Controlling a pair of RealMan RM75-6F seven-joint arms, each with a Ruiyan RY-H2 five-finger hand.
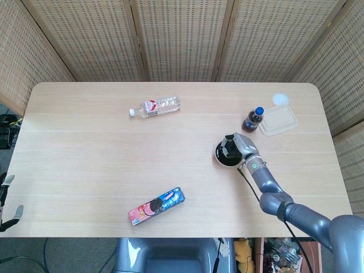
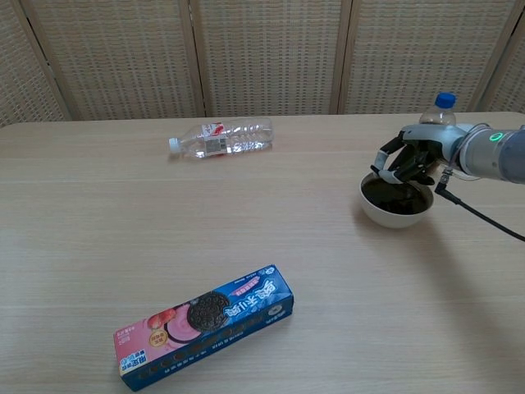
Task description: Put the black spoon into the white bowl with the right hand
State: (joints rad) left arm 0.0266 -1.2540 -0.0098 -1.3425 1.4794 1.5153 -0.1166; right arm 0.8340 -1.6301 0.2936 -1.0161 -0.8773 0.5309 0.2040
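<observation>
The white bowl (image 1: 218,154) (image 2: 394,216) stands on the right part of the table. Its inside is dark, and that dark shape (image 2: 394,194) reads as the black spoon lying in it. My right hand (image 1: 236,145) (image 2: 408,159) reaches down into the bowl. Its fingers are closed and curved downward, and I see nothing between them. My left hand (image 1: 7,203) shows only at the lower left edge of the head view, off the table, fingers apart and holding nothing.
A dark soda bottle (image 1: 253,119) (image 2: 441,109) stands just behind the bowl, next to a clear lidded container (image 1: 278,120). A water bottle (image 1: 154,106) (image 2: 221,137) lies at the far middle. A cookie box (image 1: 156,206) (image 2: 205,325) lies near the front.
</observation>
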